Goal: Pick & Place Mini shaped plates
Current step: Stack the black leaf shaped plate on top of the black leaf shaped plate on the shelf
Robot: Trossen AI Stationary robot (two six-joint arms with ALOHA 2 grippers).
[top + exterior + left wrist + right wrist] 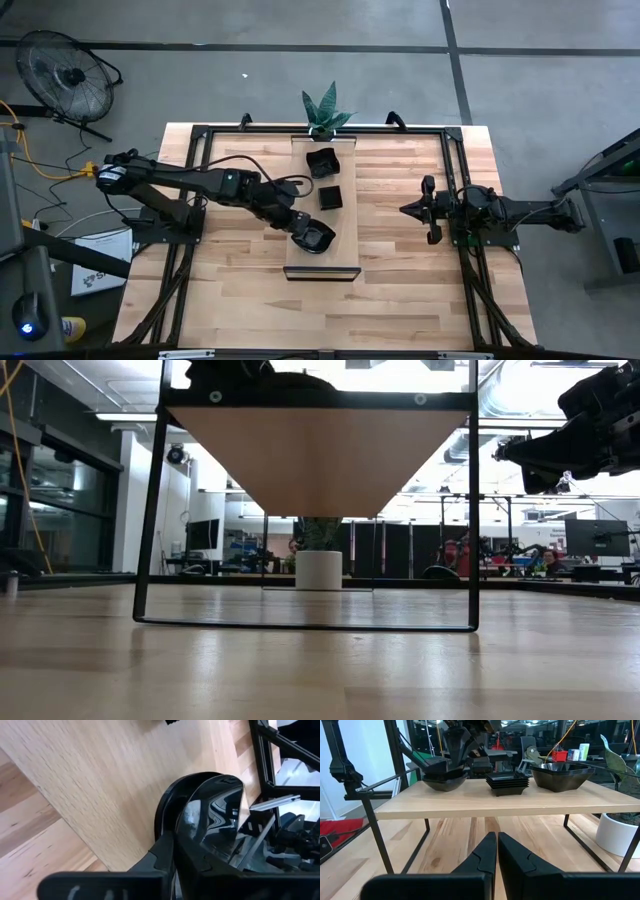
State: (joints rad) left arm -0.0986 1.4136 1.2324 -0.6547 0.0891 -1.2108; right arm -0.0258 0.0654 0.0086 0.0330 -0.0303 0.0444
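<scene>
- High view: the left gripper (305, 237) sits over the near end of the long wooden board (322, 262), its fingers closed onto the rim of a rounded black plate (317, 239) that rests on or just above the board.
- The left wrist view shows the same grip up close: the glossy plate (212, 815) is pinched at its edge, its bowl turned up, away from the board's pale surface, and it looks doubled, so there may be a second plate nested under it; the angle is too tight to be sure.
- Further along the board from the held plate lies a stack of square plates (331, 197), and beyond that, at the board's far end beside the potted plant (326, 112), a stack of wavy-rimmed plates (322, 162).
- The right wrist view confirms all three groups stand on the raised board (485, 797), well apart from one another.
- The right gripper (432, 211) waits off to the side of the board, fingers pressed together and holding nothing.
- The step in hand appears to be either setting this plate down or lifting it, at the board's near end.
- The next move calls for a level wrist and a slow release or lift, since the rim grip is thin and the glazed surface could slip.
</scene>
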